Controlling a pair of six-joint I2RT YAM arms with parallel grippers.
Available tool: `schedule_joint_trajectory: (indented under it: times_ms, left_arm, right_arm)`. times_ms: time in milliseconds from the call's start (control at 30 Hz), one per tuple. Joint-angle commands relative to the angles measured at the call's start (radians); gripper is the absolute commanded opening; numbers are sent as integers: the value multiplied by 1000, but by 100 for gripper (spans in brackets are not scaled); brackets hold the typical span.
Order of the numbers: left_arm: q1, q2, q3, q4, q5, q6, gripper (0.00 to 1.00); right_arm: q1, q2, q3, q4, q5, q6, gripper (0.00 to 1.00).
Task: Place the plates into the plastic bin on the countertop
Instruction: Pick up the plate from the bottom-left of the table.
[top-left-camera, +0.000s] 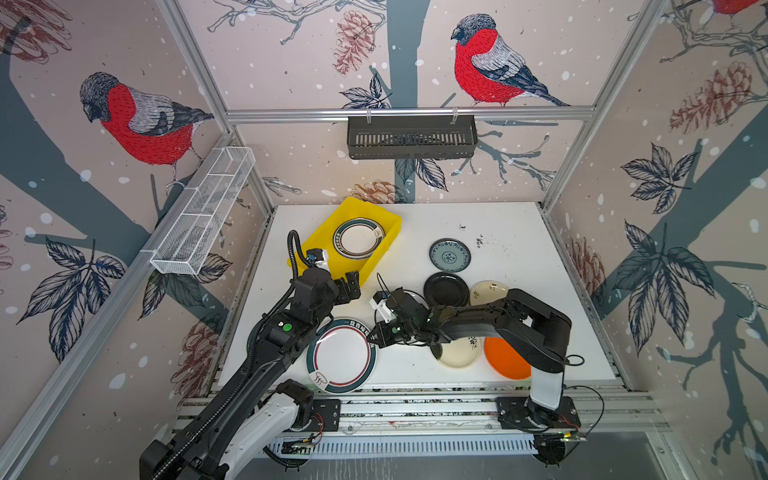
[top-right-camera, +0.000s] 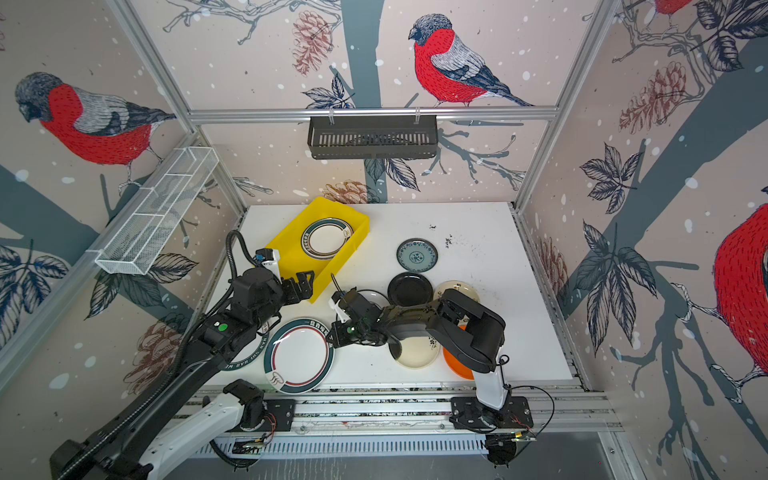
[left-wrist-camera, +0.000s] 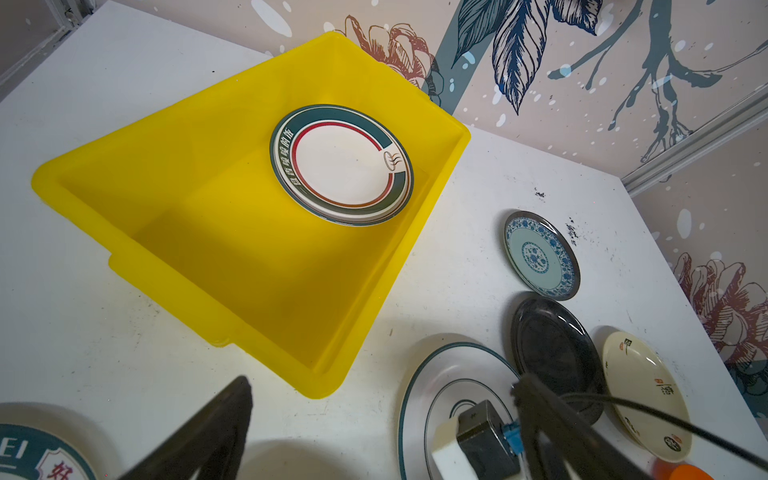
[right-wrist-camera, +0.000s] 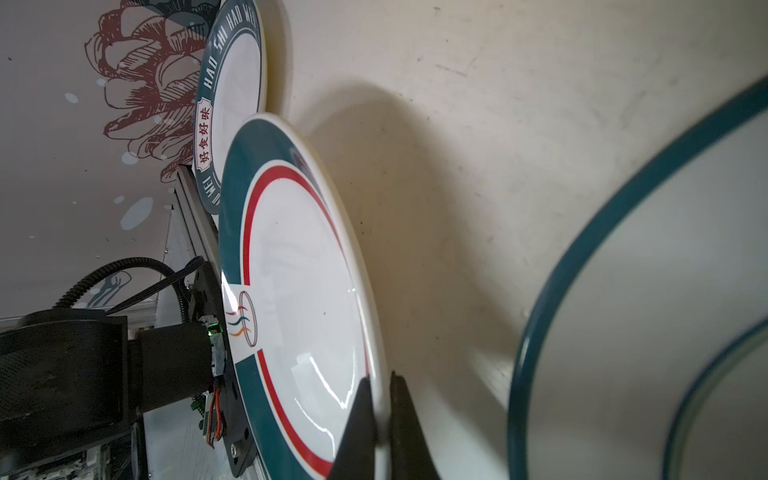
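The right end effector (right-wrist-camera: 380, 409) is pressed together on the rim of the big plate (top-left-camera: 340, 358) with the green band and red ring. The right wrist view shows one finger above the rim and one below it. That plate lies at the front of the desk (top-left-camera: 511, 232), close by the left arm. I cannot tell whether its gripped edge is off the surface yet. To my eye the step in hand is the grasp, with the lift not yet made.

The left end effector (top-left-camera: 352, 286) hangs spread and empty just beside the nearest corner of the plastic bin (top-left-camera: 316, 245). The bin sits at the back left of the desk. A smaller green-rimmed plate (top-left-camera: 359, 240) lies inside it toward one end, leaving the other end free.

The next move likely calls for raising the big plate, carrying it over the bin's low wall and setting it in the free end. A thin pinch on so wide a plate may let it droop or slip, and the left end effector stands near that path.

The teal plate (top-left-camera: 450, 254), black plate (top-left-camera: 446, 289) and orange plate (top-left-camera: 503, 357) wait further right.
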Motion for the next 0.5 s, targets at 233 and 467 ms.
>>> schedule_joint_trajectory:
  times_ms: [233, 467]
  left_arm:
    - [1, -5, 0, 8, 2, 5, 98]
    - [0, -11, -2, 7, 0, 7, 98]
  right_arm:
    - [-9, -29, -17, -103, 93, -32, 2]
    - [-42, -45, -33, -75, 93, -18, 0]
